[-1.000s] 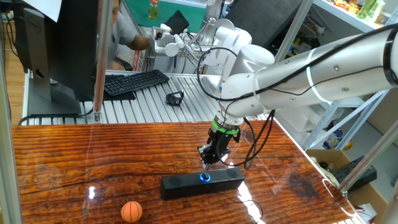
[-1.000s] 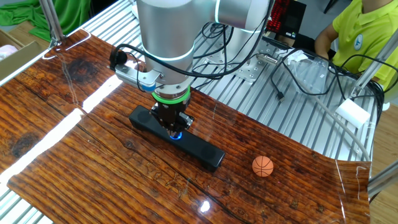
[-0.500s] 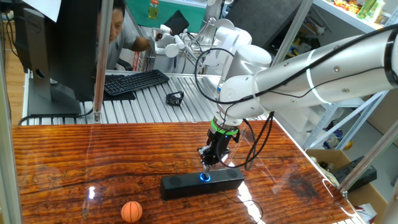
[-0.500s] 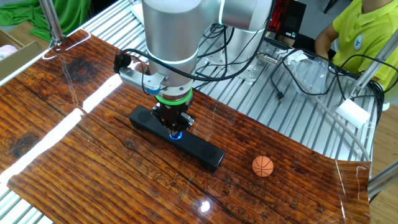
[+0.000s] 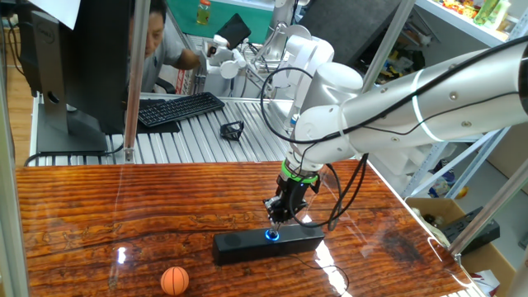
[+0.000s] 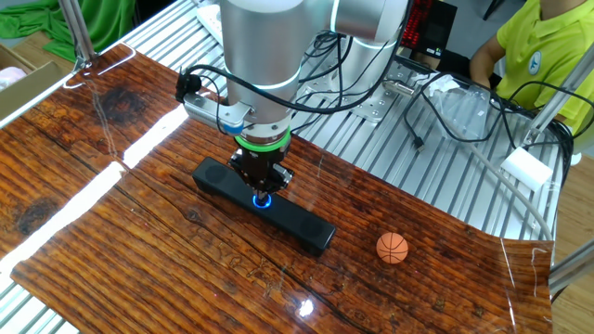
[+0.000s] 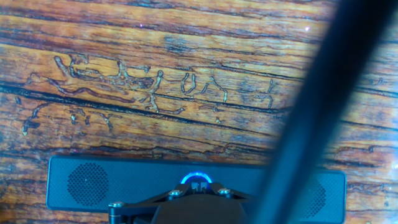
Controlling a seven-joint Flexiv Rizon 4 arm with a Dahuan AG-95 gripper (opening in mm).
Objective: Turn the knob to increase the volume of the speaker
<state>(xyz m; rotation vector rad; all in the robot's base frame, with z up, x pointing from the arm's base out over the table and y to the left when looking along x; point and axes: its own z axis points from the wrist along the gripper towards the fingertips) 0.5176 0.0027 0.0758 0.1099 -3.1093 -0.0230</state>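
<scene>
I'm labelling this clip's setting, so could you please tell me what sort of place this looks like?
Probably a robotics lab: a robot arm over a wooden table, aluminium framing, and a keyboard and monitor behind.

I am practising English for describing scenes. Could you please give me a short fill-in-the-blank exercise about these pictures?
1. The ring around the knob glows ____.
2. The speaker lies on a ____ table.
3. The gripper is directly above the ____.
4. The small ball on the table is ____.

Missing words: blue; wooden; knob; orange
</scene>
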